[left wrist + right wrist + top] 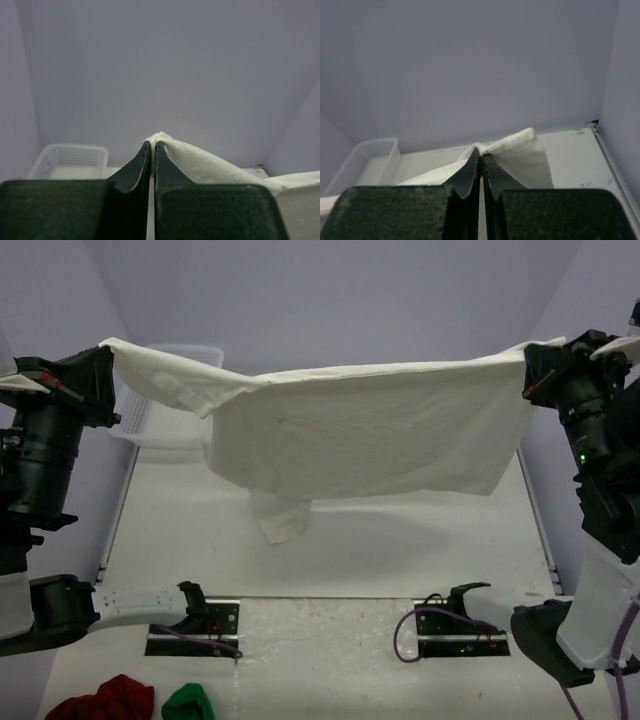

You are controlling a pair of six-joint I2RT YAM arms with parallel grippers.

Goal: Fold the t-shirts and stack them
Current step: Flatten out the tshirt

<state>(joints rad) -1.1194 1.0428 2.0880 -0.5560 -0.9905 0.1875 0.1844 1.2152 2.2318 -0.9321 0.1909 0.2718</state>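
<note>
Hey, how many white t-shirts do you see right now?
1. The t-shirt hangs stretched above the table, one end pinched in the left gripper, the other in the right gripper. It covers part of the white basket behind, so another could be hidden there.

Place: a robot test cell in a lab.
Walls: plain lavender-grey panels [330, 300] close in the back and both sides.
Counter: a white counter [400, 540] fills the middle of the frame.
Machines: a left arm [45, 450] and a right arm [600, 450] stand at the frame's side edges, their bases on black plates [190, 625] at the bottom, trailing purple cables [405, 635].
Test material: a t-shirt [370, 430] strung between the arms; a white perforated basket [160, 430] at upper left; a dark red bundle [105, 700] and a green bundle [190, 703] at lower left.
</note>
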